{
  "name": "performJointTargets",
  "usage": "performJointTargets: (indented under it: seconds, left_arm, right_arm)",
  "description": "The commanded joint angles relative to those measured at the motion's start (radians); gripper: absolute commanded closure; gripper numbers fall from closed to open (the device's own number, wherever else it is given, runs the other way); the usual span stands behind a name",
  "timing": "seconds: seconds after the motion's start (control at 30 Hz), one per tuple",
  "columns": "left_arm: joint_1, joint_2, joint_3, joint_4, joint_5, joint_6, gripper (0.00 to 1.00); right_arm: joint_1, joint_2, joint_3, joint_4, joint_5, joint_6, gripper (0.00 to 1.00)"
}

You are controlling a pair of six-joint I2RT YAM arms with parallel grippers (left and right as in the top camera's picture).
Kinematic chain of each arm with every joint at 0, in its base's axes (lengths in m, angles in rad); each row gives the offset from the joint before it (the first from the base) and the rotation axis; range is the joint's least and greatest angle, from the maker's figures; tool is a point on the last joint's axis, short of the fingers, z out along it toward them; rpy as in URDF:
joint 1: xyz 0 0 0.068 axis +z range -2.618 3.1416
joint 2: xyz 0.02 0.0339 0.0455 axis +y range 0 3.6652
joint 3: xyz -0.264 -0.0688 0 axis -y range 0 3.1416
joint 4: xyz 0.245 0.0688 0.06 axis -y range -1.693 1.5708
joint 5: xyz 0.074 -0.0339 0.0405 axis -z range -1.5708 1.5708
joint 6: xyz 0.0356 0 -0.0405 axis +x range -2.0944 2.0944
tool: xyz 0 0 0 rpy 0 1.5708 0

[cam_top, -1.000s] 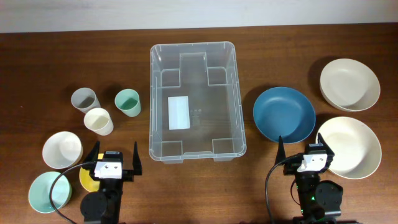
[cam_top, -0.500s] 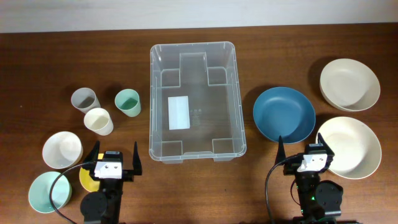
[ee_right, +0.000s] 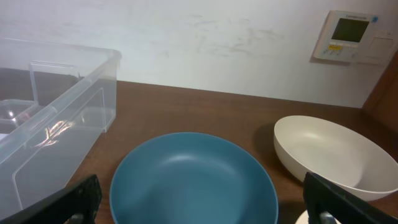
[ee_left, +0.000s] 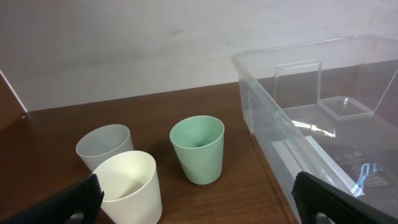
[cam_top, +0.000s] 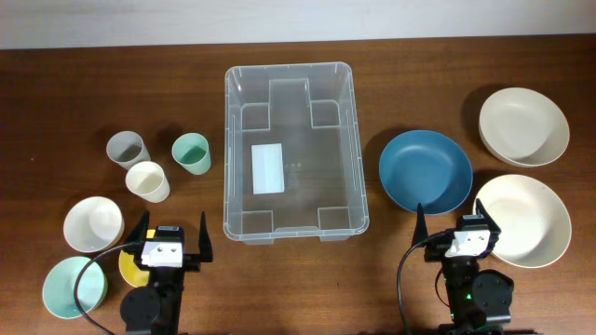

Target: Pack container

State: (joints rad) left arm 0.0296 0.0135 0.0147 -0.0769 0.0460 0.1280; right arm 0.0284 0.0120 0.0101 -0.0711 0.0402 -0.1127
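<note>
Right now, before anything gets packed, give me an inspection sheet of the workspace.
Surface: dark wooden table, no spills seen.
Job's things: clear container at centre, nothing in it, white label on its base.
Clutter: to its left, grey cup, green cup, cream cup, small cream bowl, teal bowl, and a yellow item partly hidden. To its right, blue bowl and two large cream bowls.
Grippers: left gripper and right gripper open, holding nothing.
Cables: a black cable loops beside each arm.
Surroundings: white wall with a wall panel.
</note>
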Motion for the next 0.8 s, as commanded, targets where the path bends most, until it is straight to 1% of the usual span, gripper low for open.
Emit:
performJointTargets:
  seconds: [0.0, 0.3, 0.37, 0.43, 0.47, 0.53, 0.63, 0.77]
  left_arm:
    - [-0.002, -0.008, -0.006, 0.002, 0.011, 0.013, 0.0]
    - [-0.002, -0.008, -0.006, 0.001, 0.0, 0.012, 0.0]
    - [-0.002, -0.008, -0.005, 0.001, 0.004, 0.007, 0.0]
    - [-0.001, -0.008, -0.005, 0.0, 0.003, -0.034, 0.0]
    - [-0.002, -0.006, -0.002, -0.002, 0.003, -0.075, 0.0]
    - [-0.002, 0.01, 0.03, -0.015, 0.003, -0.103, 0.0]
    - [-0.001, 0.054, 0.085, -0.026, 0.0, -0.103, 0.0]
    - [-0.001, 0.173, 0.208, -0.094, -0.005, -0.103, 0.0]
  right_arm:
    - [-0.003, -0.008, -0.005, -0.008, -0.003, -0.003, 0.01]
    - [-0.003, -0.008, -0.005, -0.008, -0.006, 0.001, 0.01]
    - [-0.003, -0.008, -0.005, -0.008, -0.005, 0.091, 0.01]
    - [-0.003, -0.008, -0.005, -0.008, -0.007, 0.184, 0.01]
    - [-0.003, -0.008, 0.007, -0.022, -0.01, 0.231, 0.01]
    - [-0.004, -0.006, 0.068, -0.08, -0.003, 0.23, 0.01]
    - [-0.005, 0.022, 0.148, -0.129, -0.002, 0.23, 0.01]
    - [-0.005, 0.14, 0.292, -0.2, -0.002, 0.253, 0.01]
